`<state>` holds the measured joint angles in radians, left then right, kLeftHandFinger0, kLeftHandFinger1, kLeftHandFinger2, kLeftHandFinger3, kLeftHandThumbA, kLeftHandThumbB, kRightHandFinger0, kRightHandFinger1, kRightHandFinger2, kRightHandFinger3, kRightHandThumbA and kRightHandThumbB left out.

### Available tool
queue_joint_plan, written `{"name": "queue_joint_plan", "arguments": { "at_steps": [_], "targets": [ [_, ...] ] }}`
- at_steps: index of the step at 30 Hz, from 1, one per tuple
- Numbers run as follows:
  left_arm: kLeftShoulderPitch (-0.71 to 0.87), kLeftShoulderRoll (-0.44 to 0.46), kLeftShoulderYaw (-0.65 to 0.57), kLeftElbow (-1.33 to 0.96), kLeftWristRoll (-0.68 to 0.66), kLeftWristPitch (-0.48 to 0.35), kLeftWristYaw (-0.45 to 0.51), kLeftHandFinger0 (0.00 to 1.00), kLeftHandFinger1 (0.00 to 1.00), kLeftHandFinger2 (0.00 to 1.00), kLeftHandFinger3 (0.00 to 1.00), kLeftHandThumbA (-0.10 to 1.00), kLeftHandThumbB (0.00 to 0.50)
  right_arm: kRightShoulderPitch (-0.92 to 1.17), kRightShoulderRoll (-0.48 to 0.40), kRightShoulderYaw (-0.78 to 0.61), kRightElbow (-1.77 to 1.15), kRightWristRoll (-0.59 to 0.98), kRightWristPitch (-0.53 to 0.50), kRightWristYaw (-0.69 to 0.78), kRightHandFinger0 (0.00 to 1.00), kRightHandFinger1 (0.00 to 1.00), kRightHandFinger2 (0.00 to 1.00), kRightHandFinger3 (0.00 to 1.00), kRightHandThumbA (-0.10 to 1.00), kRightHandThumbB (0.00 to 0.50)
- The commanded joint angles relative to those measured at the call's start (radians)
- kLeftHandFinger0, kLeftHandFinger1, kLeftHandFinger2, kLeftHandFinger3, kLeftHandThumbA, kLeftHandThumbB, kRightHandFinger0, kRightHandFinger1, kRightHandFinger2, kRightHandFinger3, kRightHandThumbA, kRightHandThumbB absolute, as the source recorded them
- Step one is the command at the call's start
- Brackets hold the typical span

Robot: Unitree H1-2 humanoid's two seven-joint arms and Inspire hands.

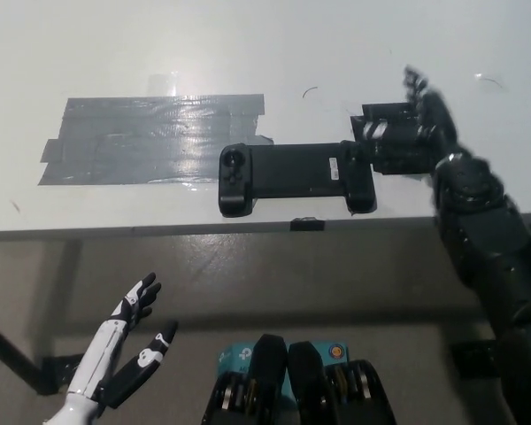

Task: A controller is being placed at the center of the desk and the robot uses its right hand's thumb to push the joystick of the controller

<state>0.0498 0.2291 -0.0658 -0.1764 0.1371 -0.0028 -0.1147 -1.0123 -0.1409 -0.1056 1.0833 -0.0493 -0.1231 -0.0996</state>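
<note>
A black controller (292,174) lies flat on the white desk (248,53) near its front edge, long side running left to right. A round joystick (234,163) shows on its left grip. My black right hand (407,131) moves above the desk just right of the controller's right grip, fingers spread and pointing away from me, the thumb pointing toward that grip. The hand holds nothing. My white left hand (133,345) hangs below the desk's edge at the lower left, fingers apart and empty.
A wide patch of grey tape (150,137) is stuck on the desk left of the controller. The desk's front edge (203,230) runs across the picture just below the controller. Floor shows beneath it.
</note>
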Motion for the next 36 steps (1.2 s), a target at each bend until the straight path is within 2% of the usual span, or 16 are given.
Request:
{"name": "queue_joint_plan", "arguments": {
  "at_steps": [1,5,7,8,10,12,15,17,20,25,26,27,29,32,36],
  "targets": [
    [-0.007,0.015,0.005,-0.032,-0.013,-0.007,-0.018,1.00,1.00,1.00,1.00,0.66,0.275,-0.024,-0.045,-0.036,-0.245,0.040,-0.014,-0.014,1.00,1.00,1.00,1.00,1.00,0.152],
    [-0.008,0.015,0.006,-0.032,-0.013,0.003,-0.018,1.00,1.00,1.00,1.00,0.67,0.283,0.029,-0.037,-0.043,-0.498,0.049,0.044,0.009,1.00,1.00,1.00,1.00,1.00,0.195],
    [-0.006,0.014,0.007,-0.031,-0.019,0.001,-0.019,1.00,1.00,1.00,1.00,0.67,0.279,0.054,-0.040,-0.028,-0.639,0.019,0.106,0.007,1.00,1.00,1.00,1.00,1.00,0.263],
    [-0.007,0.019,0.003,-0.029,-0.003,-0.008,-0.017,1.00,1.00,1.00,1.00,0.68,0.265,0.064,-0.043,-0.022,-0.698,0.012,0.138,0.013,1.00,1.00,1.00,1.00,1.00,0.274],
    [-0.006,0.017,0.002,-0.032,0.014,0.002,-0.010,1.00,1.00,1.00,1.00,0.70,0.276,0.079,-0.045,-0.018,-0.788,0.012,0.147,0.024,1.00,1.00,1.00,1.00,1.00,0.261],
    [-0.008,0.014,0.002,-0.035,0.007,0.007,-0.012,1.00,1.00,1.00,1.00,0.69,0.275,0.098,-0.043,-0.018,-0.908,0.018,0.189,0.031,1.00,1.00,1.00,1.00,1.00,0.273],
    [-0.016,0.013,0.003,-0.032,0.000,0.004,-0.014,1.00,1.00,1.00,1.00,0.67,0.265,0.142,-0.034,-0.009,-1.063,0.021,0.223,0.042,1.00,1.00,1.00,1.00,1.00,0.263],
    [-0.026,0.014,0.005,-0.025,-0.005,-0.003,-0.015,1.00,1.00,1.00,1.00,0.67,0.268,0.184,-0.026,0.003,-1.166,0.030,0.251,0.056,1.00,1.00,1.00,1.00,1.00,0.280],
    [-0.047,0.019,0.007,-0.017,-0.001,-0.010,-0.013,1.00,1.00,1.00,1.00,0.70,0.268,0.300,0.004,0.037,-1.365,0.050,0.304,0.077,1.00,1.00,1.00,1.00,1.00,0.256],
    [-0.080,0.026,0.011,-0.008,0.000,-0.002,-0.016,1.00,1.00,1.00,1.00,0.73,0.263,0.462,0.011,0.115,-1.511,0.036,0.237,0.128,1.00,1.00,1.00,1.00,1.00,0.271],
    [-0.084,0.032,0.010,-0.005,0.006,-0.011,-0.016,1.00,1.00,1.00,1.00,0.74,0.239,0.543,0.007,0.155,-1.542,0.005,0.190,0.147,1.00,1.00,1.00,1.00,1.00,0.230],
    [-0.085,0.033,0.010,-0.004,0.003,-0.012,-0.017,1.00,1.00,1.00,1.00,0.74,0.237,0.565,0.007,0.165,-1.549,-0.001,0.176,0.150,1.00,1.00,1.00,1.00,1.00,0.225],
    [-0.090,0.032,0.011,0.007,0.003,-0.021,-0.014,1.00,1.00,1.00,1.00,0.75,0.236,0.665,0.008,0.209,-1.563,-0.049,0.136,0.158,1.00,1.00,1.00,1.00,1.00,0.185],
    [-0.086,0.030,0.011,0.015,0.005,-0.027,-0.011,1.00,1.00,1.00,1.00,0.76,0.231,0.766,0.014,0.247,-1.526,-0.104,0.108,0.144,1.00,1.00,1.00,1.00,1.00,0.213],
    [-0.083,0.030,0.009,0.023,0.006,-0.036,-0.010,1.00,1.00,1.00,1.00,0.78,0.215,0.854,0.004,0.278,-1.425,-0.096,0.085,0.139,1.00,1.00,1.00,1.00,1.00,0.218]
  ]
}}
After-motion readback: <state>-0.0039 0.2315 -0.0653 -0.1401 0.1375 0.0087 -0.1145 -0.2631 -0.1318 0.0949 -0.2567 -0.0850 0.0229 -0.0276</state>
